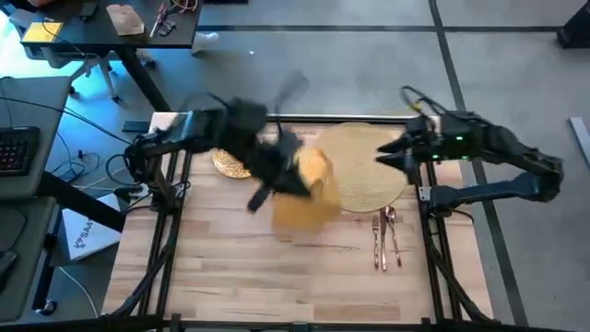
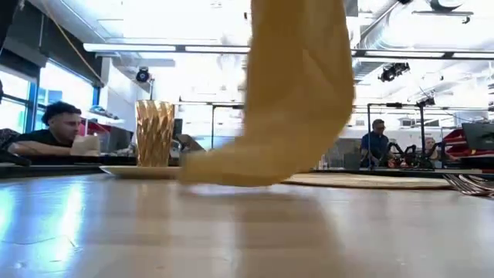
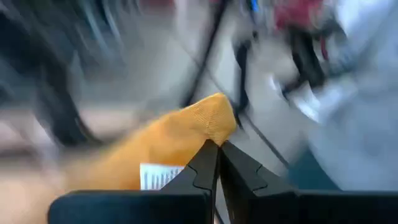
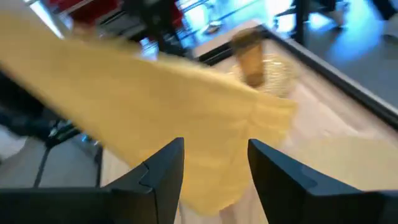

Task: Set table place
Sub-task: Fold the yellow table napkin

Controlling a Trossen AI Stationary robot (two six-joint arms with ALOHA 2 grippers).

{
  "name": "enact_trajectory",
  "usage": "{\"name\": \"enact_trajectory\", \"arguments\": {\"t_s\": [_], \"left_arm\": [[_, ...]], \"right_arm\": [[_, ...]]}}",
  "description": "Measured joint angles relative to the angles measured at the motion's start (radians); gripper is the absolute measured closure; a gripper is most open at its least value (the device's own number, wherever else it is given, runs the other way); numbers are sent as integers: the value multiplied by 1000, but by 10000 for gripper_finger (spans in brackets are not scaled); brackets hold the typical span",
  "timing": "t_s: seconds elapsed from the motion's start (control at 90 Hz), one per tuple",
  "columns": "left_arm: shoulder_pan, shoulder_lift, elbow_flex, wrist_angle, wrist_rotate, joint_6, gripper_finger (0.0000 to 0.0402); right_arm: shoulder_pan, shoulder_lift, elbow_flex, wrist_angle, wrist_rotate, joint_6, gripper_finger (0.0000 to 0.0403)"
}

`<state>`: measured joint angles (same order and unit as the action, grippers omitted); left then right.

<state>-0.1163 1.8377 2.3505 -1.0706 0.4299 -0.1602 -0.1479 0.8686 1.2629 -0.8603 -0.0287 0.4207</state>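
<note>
Holding the yellow napkin (image 1: 309, 189) clamped in our left end effector (image 3: 217, 149), we dangle it over the desk (image 1: 230, 267) beside the placemat (image 1: 364, 166); our right end effector (image 4: 214, 165) waits spread apart. Swinging cloth could topple the glass (image 2: 155, 133).

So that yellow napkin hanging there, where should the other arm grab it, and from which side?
Probably the free lower corner of the yellow napkin, coming in level from the right. The left end effector is shut on its top edge, so the cloth hangs with its bottom trailing on the table. The right end effector is open, beside the placemat.
</note>
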Motion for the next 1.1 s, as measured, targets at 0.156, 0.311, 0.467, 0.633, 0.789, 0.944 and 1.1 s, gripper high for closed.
{"name": "enact_trajectory", "arguments": {"t_s": [0.156,0.311,0.467,0.633,0.789,0.944,1.1], "left_arm": [[-122,66,-5,-403,-150,1,402],[-204,102,-18,-483,-328,8,402],[-256,95,-59,-452,-350,-39,402],[-316,97,-97,-440,-343,-66,402],[-344,93,-114,-433,-357,-145,402],[-360,96,-115,-418,-402,-226,402],[-366,95,-115,-418,-414,-283,402]], "right_arm": [[24,65,-1,10,-13,-21,242],[77,240,-1,32,-49,-151,242],[96,449,-3,11,-117,-322,242],[69,678,-3,11,-241,-460,242],[41,855,-3,24,-262,-538,242],[21,985,-3,68,-267,-579,242],[46,1040,-3,123,-279,-669,242]]}}
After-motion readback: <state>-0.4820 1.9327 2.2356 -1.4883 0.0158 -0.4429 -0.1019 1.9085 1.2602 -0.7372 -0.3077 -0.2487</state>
